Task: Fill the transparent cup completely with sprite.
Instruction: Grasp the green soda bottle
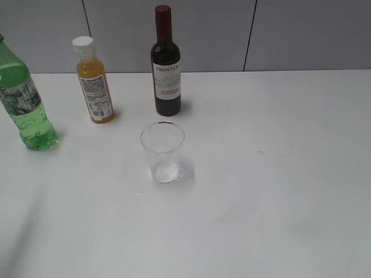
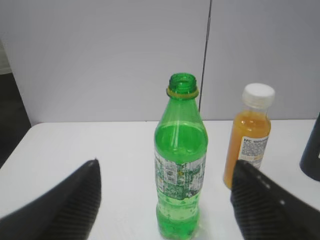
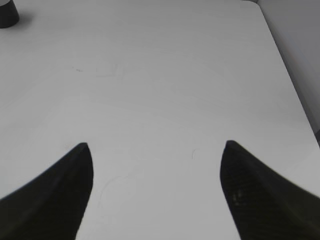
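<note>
Black fingers [image 2: 65, 200] of the left hand [image 2: 167, 200] stand spread wide, with the tall translucent green plastic bottle of sprite [image 2: 180, 165] straight ahead between them, upright, uncapped, untouched. Its long axis is vertical, so a level closing grasp suits it, and this arm is plainly nearer. Off to that hand's right and nearer the tabletop's [image 1: 278, 174] middle stands the small clear plastic cup [image 1: 163, 152], empty as far as I can tell. Beyond it stand an orange juice bottle [image 1: 94, 81] and dark wine bottle [image 1: 166, 63]. Spread likewise, the right hand [image 3: 157, 190] hangs over bare tabletop. Neither hand appears in the exterior view, which crops the sprite's neck.
</note>
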